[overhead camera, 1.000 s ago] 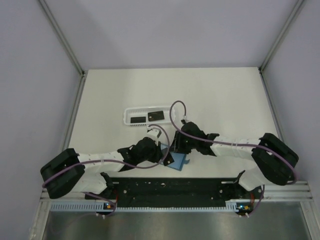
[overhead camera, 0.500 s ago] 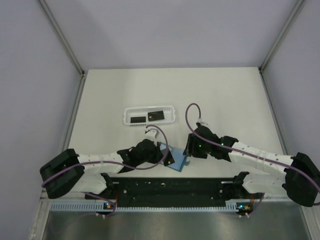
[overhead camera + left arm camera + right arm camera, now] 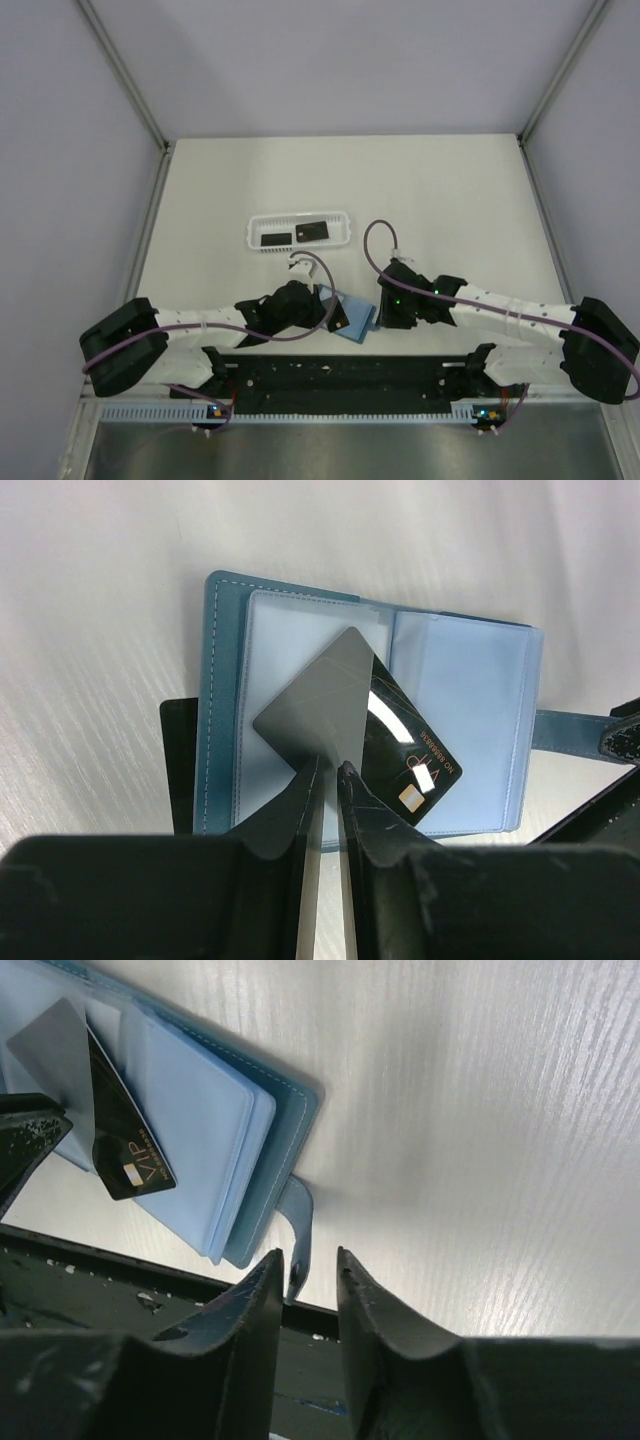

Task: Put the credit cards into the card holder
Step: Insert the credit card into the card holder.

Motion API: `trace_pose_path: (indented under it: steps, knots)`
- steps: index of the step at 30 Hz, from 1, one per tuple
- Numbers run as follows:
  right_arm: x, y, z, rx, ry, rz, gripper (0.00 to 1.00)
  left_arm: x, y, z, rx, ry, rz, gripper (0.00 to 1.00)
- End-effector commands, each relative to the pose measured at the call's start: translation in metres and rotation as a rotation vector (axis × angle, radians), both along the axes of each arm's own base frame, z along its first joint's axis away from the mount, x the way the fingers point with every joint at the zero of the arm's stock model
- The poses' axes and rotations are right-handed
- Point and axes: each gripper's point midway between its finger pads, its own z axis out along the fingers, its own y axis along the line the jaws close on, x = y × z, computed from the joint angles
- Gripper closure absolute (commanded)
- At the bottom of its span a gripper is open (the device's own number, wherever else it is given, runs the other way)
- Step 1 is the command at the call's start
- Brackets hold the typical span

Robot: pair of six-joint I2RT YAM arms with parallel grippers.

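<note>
The teal-blue card holder [image 3: 460, 700] lies open near the table's front edge, also in the top view [image 3: 362, 318]. My left gripper [image 3: 332, 770] is shut on the corner of a credit card [image 3: 325, 695] and holds it tilted over the holder's clear left pocket. The card's black VIP end [image 3: 415, 760] lies on the holder's middle. My right gripper [image 3: 312, 1258] is open, its fingertips either side of the end of the holder's strap tab [image 3: 298, 1215]. Two more cards [image 3: 275, 239] [image 3: 313, 231] lie in the white basket.
The white basket tray [image 3: 340, 238] stands behind the arms, left of centre. The black rail [image 3: 340, 375] runs just in front of the holder. A dark flat piece [image 3: 178, 760] shows under the holder's left edge.
My right arm swung out to the right, away from the holder, and now its fingers stand round the strap tab. My left gripper stayed at the holder with the card.
</note>
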Motion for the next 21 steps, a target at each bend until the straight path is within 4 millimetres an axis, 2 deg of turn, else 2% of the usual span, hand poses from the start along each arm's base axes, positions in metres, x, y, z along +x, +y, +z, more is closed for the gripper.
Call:
trace_pose_path:
  steps: [1,4,5,13,21]
  knots:
    - [-0.001,-0.003,-0.003,-0.021,-0.005,-0.026,0.79,-0.012,0.016,-0.017,0.082,0.041,-0.005,0.83]
    - [0.0,-0.004,-0.002,-0.017,-0.01,-0.031,0.97,-0.011,0.017,-0.017,0.081,0.039,-0.002,0.83]
    - [0.0,-0.003,-0.001,-0.011,-0.013,-0.03,1.0,-0.011,0.016,-0.017,0.082,0.04,-0.004,0.83]
    - [0.004,-0.015,0.001,-0.06,-0.047,-0.045,1.0,-0.01,0.013,-0.013,0.079,0.039,-0.012,0.83]
    - [0.022,-0.028,0.0,-0.174,-0.089,-0.066,1.0,-0.014,0.005,-0.009,0.064,0.045,-0.048,0.82]
